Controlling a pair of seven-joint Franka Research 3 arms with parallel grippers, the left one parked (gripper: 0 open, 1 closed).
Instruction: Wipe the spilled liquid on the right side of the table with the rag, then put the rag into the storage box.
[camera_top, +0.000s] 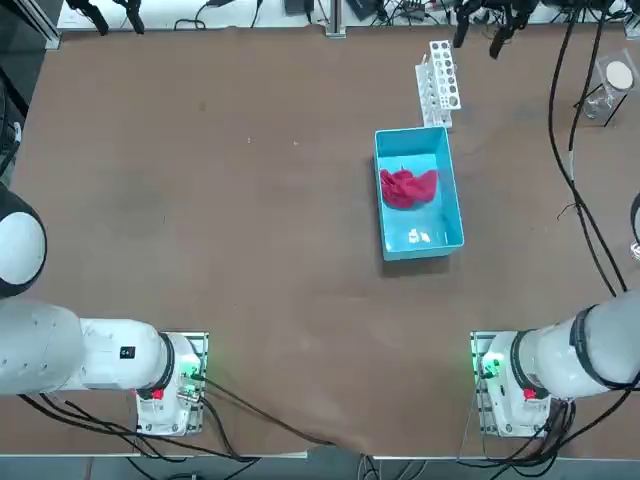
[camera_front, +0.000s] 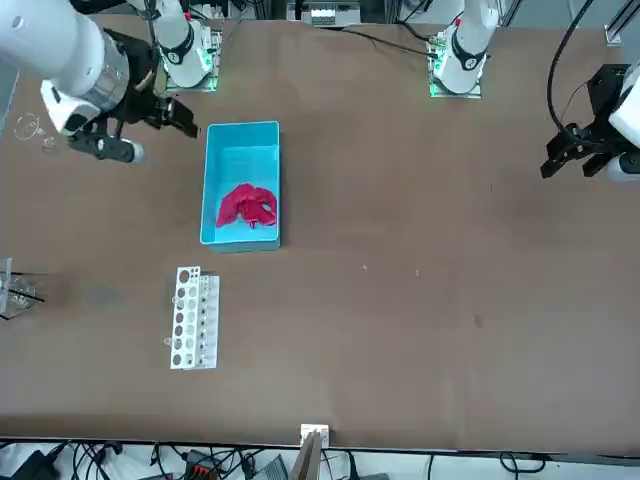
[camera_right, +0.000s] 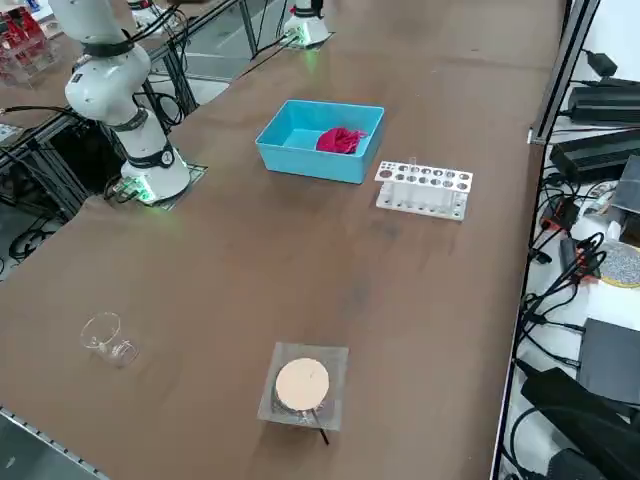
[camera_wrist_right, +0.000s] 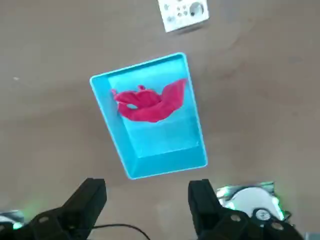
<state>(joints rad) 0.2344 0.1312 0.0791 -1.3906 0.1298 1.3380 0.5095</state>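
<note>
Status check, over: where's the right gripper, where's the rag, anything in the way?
Right gripper open, empty, raised short of the storage box. Rag lying inside the box. White rack just beyond, not obstructing.

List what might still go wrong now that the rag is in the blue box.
1. The rag lies bunched at the storage box's far half, one fold near a wall; it looks settled, but a nudge to the box might shift it.
2. The right gripper, fingers open and empty, hangs just short of the box's near end; returning low might clip the rim.
3. The white rack stands just beyond the box and might tip if struck.
</note>
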